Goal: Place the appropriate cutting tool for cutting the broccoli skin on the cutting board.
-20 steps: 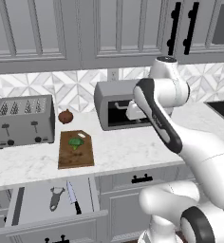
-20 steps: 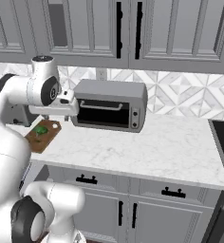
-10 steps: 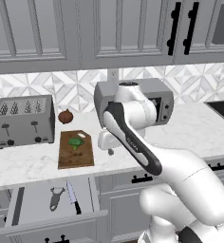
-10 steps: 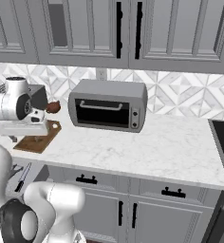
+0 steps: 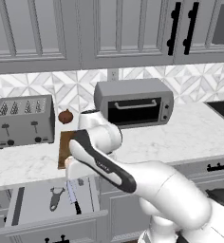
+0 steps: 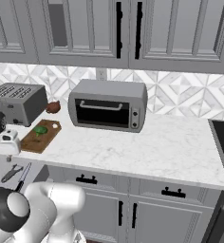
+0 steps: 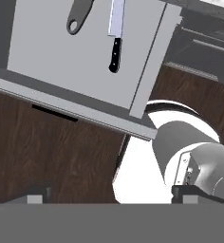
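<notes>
The gripper shows two dark tips spread wide apart at the bottom of the hand view, holding nothing. Beyond them lies the open drawer, with the knife on its floor, handle toward the drawer front, and the grey peeler just beside it.

In the left base view, the drawer hangs open below the counter; the knife lies near its right wall, the peeler beside it. The arm hides much of the cutting board above the drawer. Behind the board stand a toaster, a reddish-brown ball and a toaster oven.

In the right base view, the broccoli sits on the cutting board, left of the toaster oven.
</notes>
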Robot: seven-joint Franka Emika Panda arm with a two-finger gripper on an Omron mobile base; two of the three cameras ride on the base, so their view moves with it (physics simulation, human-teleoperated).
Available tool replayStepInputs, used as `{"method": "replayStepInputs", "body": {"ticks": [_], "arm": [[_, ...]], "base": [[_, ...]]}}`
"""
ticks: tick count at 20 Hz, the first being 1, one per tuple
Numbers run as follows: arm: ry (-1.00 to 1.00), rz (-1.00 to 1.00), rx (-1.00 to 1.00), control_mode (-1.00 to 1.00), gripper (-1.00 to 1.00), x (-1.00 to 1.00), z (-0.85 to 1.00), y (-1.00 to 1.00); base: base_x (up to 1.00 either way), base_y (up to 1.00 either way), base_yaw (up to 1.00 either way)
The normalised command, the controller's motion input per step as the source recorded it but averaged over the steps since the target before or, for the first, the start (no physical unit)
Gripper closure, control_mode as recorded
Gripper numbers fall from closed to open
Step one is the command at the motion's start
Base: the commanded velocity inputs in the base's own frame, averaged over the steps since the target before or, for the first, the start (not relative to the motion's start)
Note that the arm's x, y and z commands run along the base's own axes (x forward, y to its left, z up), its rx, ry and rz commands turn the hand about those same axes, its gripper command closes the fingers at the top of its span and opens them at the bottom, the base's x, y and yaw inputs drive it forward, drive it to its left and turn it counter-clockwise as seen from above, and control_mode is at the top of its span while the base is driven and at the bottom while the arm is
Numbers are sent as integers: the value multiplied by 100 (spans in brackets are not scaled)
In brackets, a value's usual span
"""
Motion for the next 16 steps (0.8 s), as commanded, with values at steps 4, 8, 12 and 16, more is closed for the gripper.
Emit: {"method": "replayStepInputs", "body": {"ticks": [4,8,12,16], "arm": [[0,0,-17,-100,-100,-21,-78,81],[0,0,-4,-100,-100,4,-44,23],[7,-5,0,-100,-100,31,-36,6],[3,-10,0,-100,-100,15,-65,2]], "base": [[0,0,0],[0,0,0],[0,0,0],[0,0,0]]}}
